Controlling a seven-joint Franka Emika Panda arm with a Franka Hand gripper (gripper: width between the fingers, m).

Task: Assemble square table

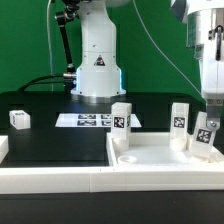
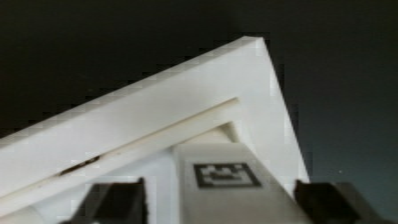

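A white plastic square tray-like table top (image 1: 150, 158) with a raised rim lies on the black counter (image 1: 50, 140). It sits at the exterior view's right, just behind the long white rail (image 1: 60, 178) that runs along the front edge. There is one top, and there are four small white block legs, each carrying a black-and-white tag.

Three of the legs stand on the top. The first leg (image 1: 121, 120) is at the corner toward the exterior view's left. The second leg (image 1: 180, 118) is farther toward the right. The third leg (image 1: 205, 133) is just beside the second, nearest the view's right edge, and seems to lean a little.

The fourth leg (image 1: 20, 119) sits alone on the counter, well apart from the top, at the exterior view's left. Between it and the top the marker board (image 1: 88, 120) lies flat, in front of the arm's white base (image 1: 97, 70).

The claw (image 1: 211, 103) hangs directly over the third leg. In the wrist view the claw (image 2: 222, 190) has one of its two dark fingers (image 2: 116, 200) on each side of that leg (image 2: 222, 172). A narrow gap shows between each finger and the leg, so the claw is released and grasps nothing. Past the leg, a corner of the top (image 2: 231, 90) with its raised rim shows against the black counter.
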